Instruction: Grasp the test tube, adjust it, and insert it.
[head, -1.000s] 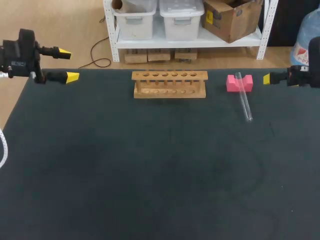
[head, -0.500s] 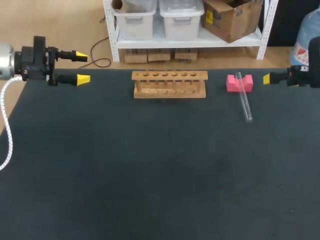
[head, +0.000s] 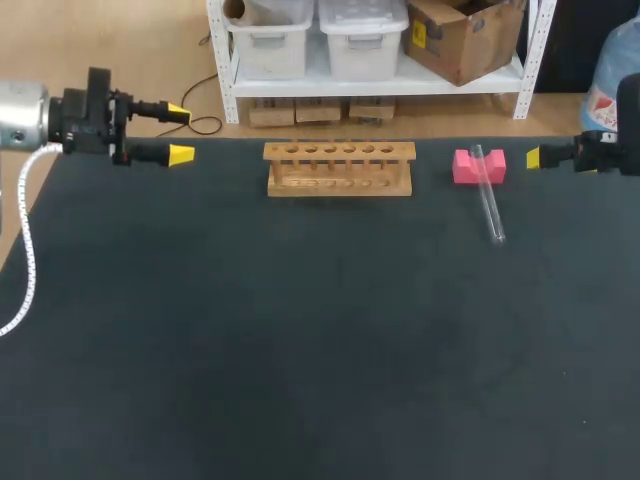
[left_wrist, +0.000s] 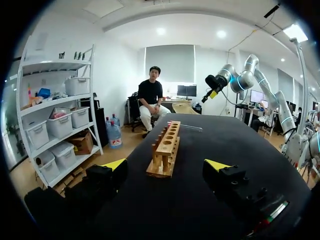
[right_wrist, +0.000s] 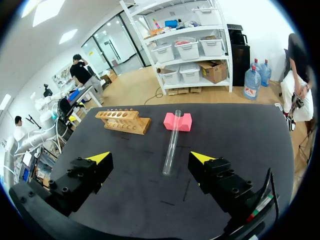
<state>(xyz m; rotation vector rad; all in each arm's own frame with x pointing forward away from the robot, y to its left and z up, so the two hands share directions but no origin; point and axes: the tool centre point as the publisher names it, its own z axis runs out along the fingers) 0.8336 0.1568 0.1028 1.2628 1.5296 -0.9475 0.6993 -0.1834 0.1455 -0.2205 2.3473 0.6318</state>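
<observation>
Judging by its wide-spread fingers, the right gripper (right_wrist: 150, 158) should straddle the test tube (right_wrist: 171, 142) lying ahead at mid-length, clear of the pink block (right_wrist: 177, 121) propping its far end, then close gently.

Bright, even indoor light in all views, coming from overhead. Ceiling lights (left_wrist: 222, 34) show as glaring white patches in both wrist views. The matte black bench (head: 300, 350) soaks most of it up, w/ faint pale patches in head view and a greyish sheen toward its far end in left wrist view. Shadows are soft and hardly visible on the dark top, even by the wooden rack (head: 339, 168). The test tube (head: 489, 205) is nearly see-through, w/ a thin pale highlight along it. The yellow tips of the left gripper (head: 180, 131) read vivid. In wrist views the bench edges bow toward the rim.
</observation>
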